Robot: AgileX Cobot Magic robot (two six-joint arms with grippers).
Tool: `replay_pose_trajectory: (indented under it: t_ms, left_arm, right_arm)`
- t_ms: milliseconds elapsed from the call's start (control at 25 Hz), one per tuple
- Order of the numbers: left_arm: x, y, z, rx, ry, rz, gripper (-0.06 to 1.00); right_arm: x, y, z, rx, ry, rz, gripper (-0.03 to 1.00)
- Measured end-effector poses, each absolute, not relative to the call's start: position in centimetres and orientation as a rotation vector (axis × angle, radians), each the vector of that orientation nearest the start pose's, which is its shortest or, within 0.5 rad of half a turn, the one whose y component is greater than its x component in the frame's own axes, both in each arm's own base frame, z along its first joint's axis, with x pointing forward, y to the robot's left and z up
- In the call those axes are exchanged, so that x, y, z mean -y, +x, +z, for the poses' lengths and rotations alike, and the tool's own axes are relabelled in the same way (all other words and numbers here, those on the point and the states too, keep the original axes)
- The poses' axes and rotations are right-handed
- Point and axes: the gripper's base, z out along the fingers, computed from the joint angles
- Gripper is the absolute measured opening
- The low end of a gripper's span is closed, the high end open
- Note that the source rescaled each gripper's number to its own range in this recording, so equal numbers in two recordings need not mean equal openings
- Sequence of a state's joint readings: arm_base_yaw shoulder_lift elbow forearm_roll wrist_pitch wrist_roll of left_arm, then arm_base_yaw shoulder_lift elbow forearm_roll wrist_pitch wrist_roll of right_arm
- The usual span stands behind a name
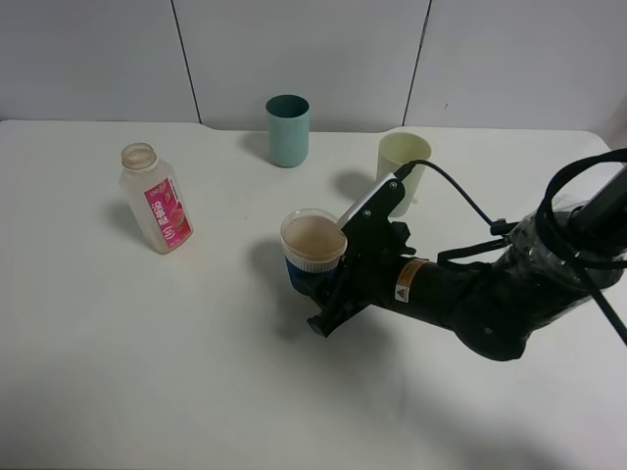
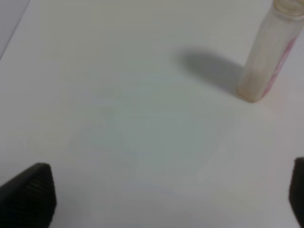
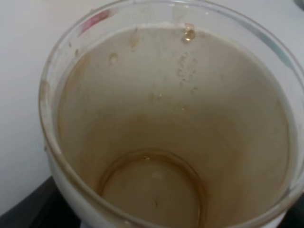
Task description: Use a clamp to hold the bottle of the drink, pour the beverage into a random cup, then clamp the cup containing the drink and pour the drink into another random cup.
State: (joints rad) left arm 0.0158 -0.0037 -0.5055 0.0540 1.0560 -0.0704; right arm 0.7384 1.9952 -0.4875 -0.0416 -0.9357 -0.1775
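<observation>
From the high camera I am counting three cups and one bottle on the white table (image 1: pixel 147 372). The bottle of the drink (image 1: pixel 157 199) is standing upright at about nine o'clock from the middle of the table, uncapped, its pink label facing me, and looking nearly empty. A dark teal cup (image 1: pixel 288 129) is standing at twelve o'clock near the back edge, and the pale yellow-green cup (image 1: pixel 403 164) is sitting at about two o'clock, well apart from the bottle. The blue-sleeved cup (image 1: pixel 313 253) is sitting near the centre, and I am seeing the right gripper (image 1: pixel 338 284) clenched around its lower half, the black right arm (image 1: pixel 490 294) reaching in from three o'clock. Only one arm is showing in this view. On the left wrist camera I am looking at bare table with the bottle (image 2: pixel 268 54) standing alone and casting one shadow; two dark fingertips (image 2: pixel 31 194) of the left gripper (image 2: pixel 161 197) are sitting far apart at the picture's edges, so the jaws are released and holding nothing. On the right wrist camera I am looking straight down into the one held cup (image 3: pixel 166 118): its translucent wall is smeared brownish with a few droplets, and a thin layer of the beverage (image 3: pixel 152 190) is lying at the bottom.
</observation>
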Motion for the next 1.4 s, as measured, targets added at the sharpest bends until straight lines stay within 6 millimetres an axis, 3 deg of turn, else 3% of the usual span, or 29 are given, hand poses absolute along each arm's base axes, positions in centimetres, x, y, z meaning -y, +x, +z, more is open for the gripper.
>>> replay_pose_trajectory:
  t_ms: [200,240,360,400,520,840,1120,1400]
  left_arm:
    - [-0.4,-0.6,27.9,-2.027,-0.090,0.030,1.00]
    - [-0.4,-0.6,27.9,-2.027,-0.090,0.030,1.00]
    - [-0.4,-0.6,27.9,-2.027,-0.090,0.030,1.00]
    - [-0.4,-0.6,27.9,-2.027,-0.090,0.030,1.00]
    - [-0.4,-0.6,27.9,-2.027,-0.090,0.030,1.00]
    - [-0.4,-0.6,27.9,-2.027,-0.090,0.030,1.00]
    - [-0.4,-0.6,27.9,-2.027,-0.090,0.030,1.00]
    - [-0.4,-0.6,27.9,-2.027,-0.090,0.030,1.00]
  right_arm:
    - [-19.9,21.3,7.8,-1.831,-0.968,0.374,0.01]
    - [-19.9,21.3,7.8,-1.830,-0.969,0.376,0.11]
    - [-19.9,21.3,8.2,-1.820,-0.959,0.377,0.61]
    - [-19.9,21.4,8.4,-1.818,-0.949,0.375,0.73]
    - [-19.8,21.5,8.7,-1.831,-0.927,0.367,0.87]
    - [-19.5,21.3,11.8,-1.859,-0.884,0.382,0.91]
    - [-18.2,20.9,17.6,-1.776,-0.767,0.362,0.91]
    - [-13.4,21.8,21.8,-1.786,-0.654,0.270,0.91]
